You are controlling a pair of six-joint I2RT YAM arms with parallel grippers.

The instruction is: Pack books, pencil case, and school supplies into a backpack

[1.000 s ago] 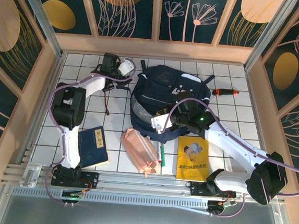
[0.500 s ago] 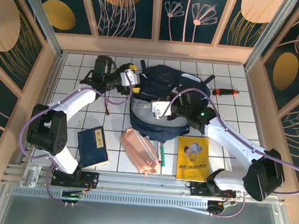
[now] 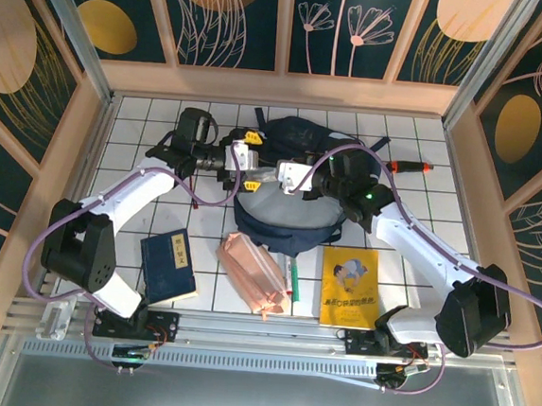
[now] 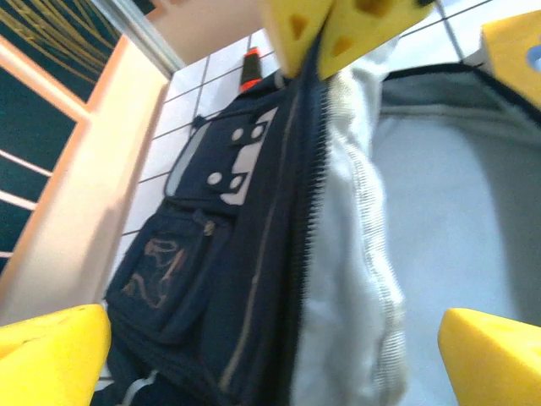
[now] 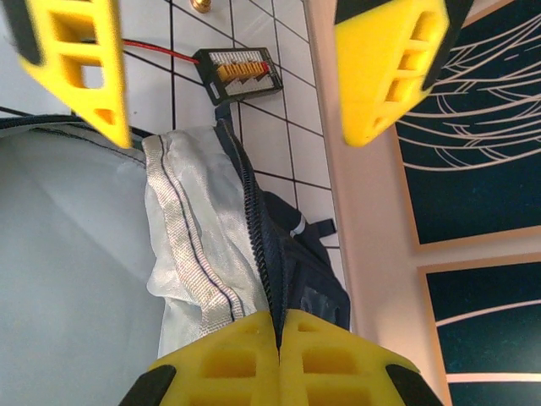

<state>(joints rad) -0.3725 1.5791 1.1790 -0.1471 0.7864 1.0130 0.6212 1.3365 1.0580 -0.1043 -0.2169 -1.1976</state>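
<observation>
My feed shows a cell with walls (image 3: 229, 28) of pale wooden frames around dark teal panels, printed with gold ovals and thin line-drawn leaves. The table (image 3: 136, 120) is white with a dark grid of squares, and a metal rail (image 3: 259, 340) runs along its near edge.

The backpack (image 3: 288, 225) lies mid-table toward the far side. Its main zip is open and the pale grey lining shows. My right gripper (image 5: 279, 359) is pinched tight on the zip edge of that opening. My left gripper (image 5: 235, 118) has its yellow fingers spread wide, one to each side of the same edge, holding nothing. On the front pocket I see a grey-white patch (image 4: 241, 161) with round studs. Lower down is a brownish stitched scrawl (image 4: 161, 262) that I cannot read.

The yellow book (image 3: 350, 286) lies flat near the right arm's base. Its cover has a blue cartoon figure and a line of print too small to read. The navy book (image 3: 169, 266) lies by the left arm's base, and I cannot make out the characters on its small yellow label. Between them the pink pencil case (image 3: 255, 276) lies slantwise, with the marker pen (image 3: 293, 279) just beside it on its right. A red-and-black handled tool (image 3: 409, 167) lies right of the backpack. A small black card (image 5: 241, 69) with orange pieces sits on the tiles beyond the backpack's edge, and a red wire (image 5: 161, 49) leads to it.
</observation>
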